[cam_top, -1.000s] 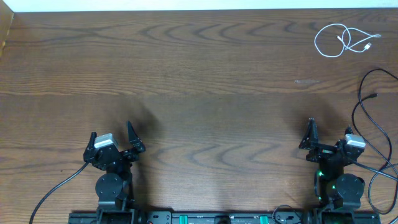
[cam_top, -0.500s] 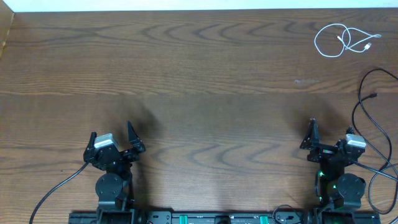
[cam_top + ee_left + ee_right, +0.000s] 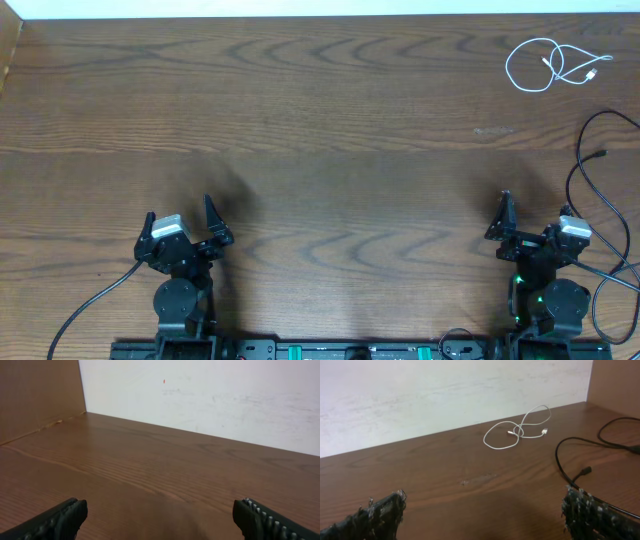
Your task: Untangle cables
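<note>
Hovering over the near edge of the desk (image 3: 320,120) with the left gripper (image 3: 179,210) and right gripper (image 3: 533,205) both spread wide, grasping nothing. Leaving the black cable (image 3: 602,154) trailing along the right edge near the right gripper, and the white cable (image 3: 547,62) lying looped on itself in the far right corner, apart from it.

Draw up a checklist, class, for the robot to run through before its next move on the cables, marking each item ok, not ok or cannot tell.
1. Left gripper open and empty: ok.
2. Right gripper open and empty: ok.
3. White cable fully in view: ok, it lies far from both arms, looped over itself.
4. Black cable fully in view: not ok, it runs off the right edge of the overhead view.
5. The two cables lie apart: ok, bare wood shows between them.
6. White cable's crossings are loose, not knotted: cannot tell.
</note>
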You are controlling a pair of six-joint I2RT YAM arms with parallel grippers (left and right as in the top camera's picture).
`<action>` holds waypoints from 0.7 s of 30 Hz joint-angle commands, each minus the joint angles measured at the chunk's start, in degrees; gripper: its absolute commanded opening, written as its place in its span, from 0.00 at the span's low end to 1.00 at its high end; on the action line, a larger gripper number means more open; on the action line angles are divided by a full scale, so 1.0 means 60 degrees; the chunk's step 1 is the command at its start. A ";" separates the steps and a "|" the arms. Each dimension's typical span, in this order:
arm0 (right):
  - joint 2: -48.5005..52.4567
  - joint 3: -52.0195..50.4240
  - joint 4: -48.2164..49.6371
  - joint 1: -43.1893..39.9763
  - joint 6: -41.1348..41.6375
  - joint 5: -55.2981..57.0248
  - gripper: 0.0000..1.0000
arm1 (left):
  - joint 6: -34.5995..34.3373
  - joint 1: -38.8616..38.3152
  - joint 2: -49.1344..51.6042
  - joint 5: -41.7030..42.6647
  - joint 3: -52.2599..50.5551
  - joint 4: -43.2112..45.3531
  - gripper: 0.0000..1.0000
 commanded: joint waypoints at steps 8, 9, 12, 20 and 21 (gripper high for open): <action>-0.0091 -0.0033 -0.0113 -0.0080 -0.0823 -0.0390 0.99 | -0.0011 0.0040 -0.0058 0.0018 -0.0200 -0.0321 0.98; -0.0091 -0.0033 -0.0113 -0.0080 -0.0816 -0.0408 0.99 | -0.0011 0.0040 -0.0058 0.0022 -0.0200 -0.0324 0.98; -0.0091 -0.0033 -0.0117 -0.0080 -0.0816 -0.0423 0.99 | -0.0011 0.0040 -0.0058 0.0022 -0.0200 -0.0324 0.98; -0.0091 -0.0033 -0.0117 -0.0080 -0.0492 -0.0459 0.99 | -0.0011 0.0040 -0.0058 0.0018 -0.0200 -0.0324 0.98; -0.0091 -0.0033 -0.0120 -0.0080 -0.0455 -0.0459 0.99 | -0.0011 0.0040 -0.0058 0.0018 -0.0200 -0.0324 0.98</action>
